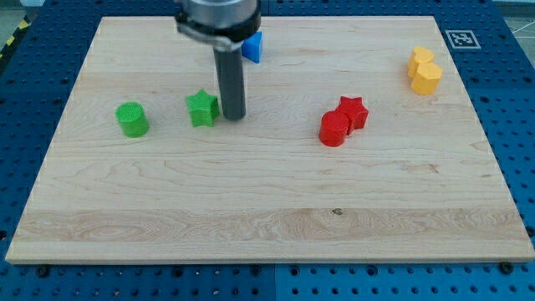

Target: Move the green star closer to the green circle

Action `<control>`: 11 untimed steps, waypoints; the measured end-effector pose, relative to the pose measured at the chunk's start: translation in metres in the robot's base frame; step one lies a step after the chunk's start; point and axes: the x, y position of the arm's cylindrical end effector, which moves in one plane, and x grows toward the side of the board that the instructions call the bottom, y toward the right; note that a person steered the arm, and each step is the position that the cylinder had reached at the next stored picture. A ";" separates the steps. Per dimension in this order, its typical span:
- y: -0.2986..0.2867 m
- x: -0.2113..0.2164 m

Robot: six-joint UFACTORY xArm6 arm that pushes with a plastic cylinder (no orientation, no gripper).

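From my seat, the pale wooden board (267,217) shows a fine lengthwise grain and sits on a blue perforated table (518,125). Furthest toward the view's left stands the green circle (132,119), a short matte cylinder, well clear of the board's left edge. Near it, with a gap of bare wood between them, is the green star (201,108), its points rounded and soft-looking. My tip (233,115) is down just beside the star's right side, touching or nearly so; I cannot tell which. I have no jaws to report, only the smooth dark rod, whose upper housing is cut off at the view's top. Behind the rod a blue block (252,47) peeks out, partly hidden, so its shape is unclear. Further right, a red cylinder (333,130) and a red star (353,111) sit touching. Near the right top corner, two yellow blocks (424,70) press together, their outlines hard to read. The whole bottom half of the board is bare wood.
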 end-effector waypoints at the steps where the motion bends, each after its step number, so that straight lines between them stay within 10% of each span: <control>1: -0.004 -0.021; 11: -0.067 0.048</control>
